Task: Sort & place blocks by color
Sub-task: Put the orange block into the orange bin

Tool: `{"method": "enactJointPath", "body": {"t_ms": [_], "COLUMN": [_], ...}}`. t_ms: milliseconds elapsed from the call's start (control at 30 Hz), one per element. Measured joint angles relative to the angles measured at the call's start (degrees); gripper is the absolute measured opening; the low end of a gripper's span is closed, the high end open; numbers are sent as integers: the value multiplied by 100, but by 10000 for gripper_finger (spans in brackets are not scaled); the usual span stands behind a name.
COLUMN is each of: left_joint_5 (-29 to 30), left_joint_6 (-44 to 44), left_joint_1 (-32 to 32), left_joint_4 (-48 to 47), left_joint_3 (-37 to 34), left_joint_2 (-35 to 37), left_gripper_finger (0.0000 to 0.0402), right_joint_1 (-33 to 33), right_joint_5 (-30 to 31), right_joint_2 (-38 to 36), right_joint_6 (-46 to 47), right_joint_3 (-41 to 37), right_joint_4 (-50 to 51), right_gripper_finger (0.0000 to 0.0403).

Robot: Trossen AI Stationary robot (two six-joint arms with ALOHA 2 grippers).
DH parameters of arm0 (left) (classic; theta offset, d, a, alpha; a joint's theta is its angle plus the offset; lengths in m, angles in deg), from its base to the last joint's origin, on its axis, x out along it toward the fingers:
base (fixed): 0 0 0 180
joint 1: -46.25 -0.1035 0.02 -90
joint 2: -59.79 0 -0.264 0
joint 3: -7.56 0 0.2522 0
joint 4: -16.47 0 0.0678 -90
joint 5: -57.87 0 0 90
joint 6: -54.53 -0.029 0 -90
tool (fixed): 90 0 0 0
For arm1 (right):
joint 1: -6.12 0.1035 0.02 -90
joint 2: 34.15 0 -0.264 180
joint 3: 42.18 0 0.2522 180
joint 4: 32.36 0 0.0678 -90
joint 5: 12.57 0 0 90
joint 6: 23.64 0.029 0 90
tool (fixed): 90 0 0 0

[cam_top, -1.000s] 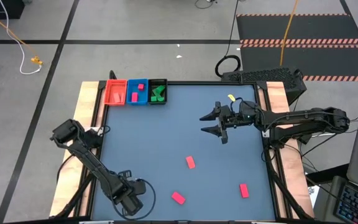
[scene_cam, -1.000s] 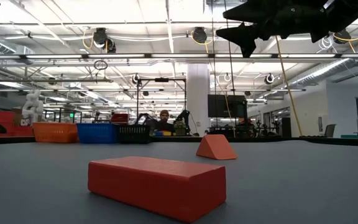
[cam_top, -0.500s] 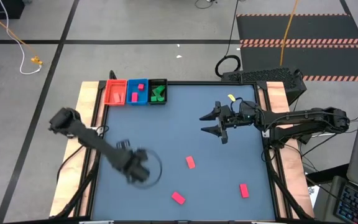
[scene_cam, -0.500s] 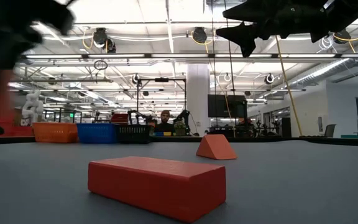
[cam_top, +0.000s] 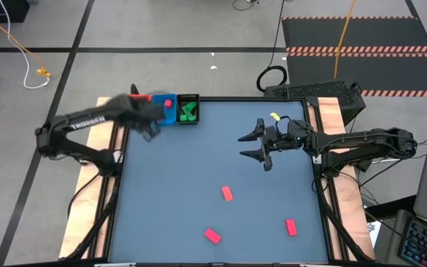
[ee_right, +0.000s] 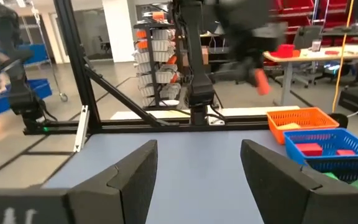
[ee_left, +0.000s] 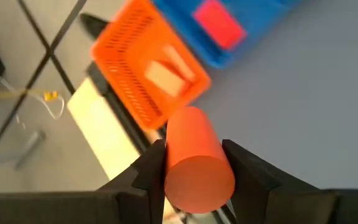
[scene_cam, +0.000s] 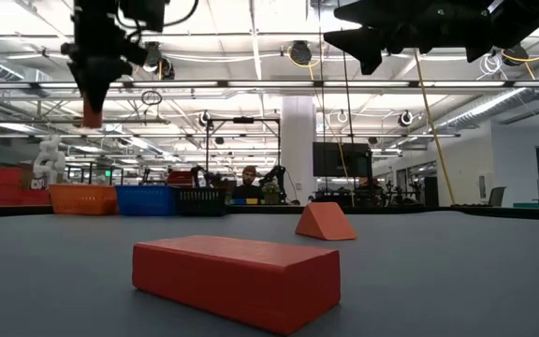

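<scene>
My left gripper (cam_top: 148,124) hangs above the table's far left corner, shut on a salmon-orange block (ee_left: 194,168). Just beyond it stands the orange tray (ee_left: 143,81), holding a pale orange block (ee_left: 169,71). Beside that are the blue tray (cam_top: 165,113) with a pink-red block (ee_left: 219,25) and the black tray (cam_top: 188,109) with green blocks. Three pink-red blocks lie flat on the mat: (cam_top: 227,193), (cam_top: 212,236), (cam_top: 291,226). My right gripper (cam_top: 254,146) hovers open at the right middle, holding nothing. My left gripper pinches the salmon-orange block by its two opposite sides (ee_left: 173,163) between its two fingers. The fingers slant steeply down from above. The block runs along the fingers; its lower end (scene_cam: 92,118) sticks out below them, lifted clear above the table.
In the low view a red block (scene_cam: 237,281) lies close in front and a wedge-shaped one (scene_cam: 326,222) behind it. The table's wooden left rail (ee_left: 104,134) runs beside the orange tray. The mat's middle (cam_top: 199,163) holds a pink-red block.
My left gripper has swung from the table's near left corner up and toward the far left edge, to the trays. It has rolled and tipped on the way and still carries the salmon-orange block.
</scene>
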Motion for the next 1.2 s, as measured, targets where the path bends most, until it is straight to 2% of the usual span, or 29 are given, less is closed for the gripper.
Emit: {"method": "enactJointPath", "body": {"t_ms": [100,200,367,633,767,900,1200], "left_joint_5": [-56,-210,-318,-193,-61,-51,-52], "left_joint_6": [-744,-1332,-1931,-2784,-2854,-2721,-2858], "left_joint_1": [-1121,-1941,-2710,-3126,-3340,-3495,-3374], "left_joint_4": [365,829,1640,2709,2572,2471,2418], "left_joint_3": [0,0,-2,-2,-3,-4,-4], "left_joint_2": [-2,-112,-389,-1105,-1567,-1909,-2070], "left_gripper_finger": [128,128,128,138,162,169,173], "right_joint_1": [0,0,0,0,0,0,0], "right_joint_5": [11,17,22,24,24,24,24], "right_joint_2": [0,0,0,0,0,0,0], "right_joint_6": [-154,-218,-211,-311,-345,-345,-347], "right_joint_3": [0,0,0,-2,0,-2,-1], "right_joint_4": [-2,0,0,146,246,367,503], "right_gripper_finger": [226,226,226,226,226,226,226]}}
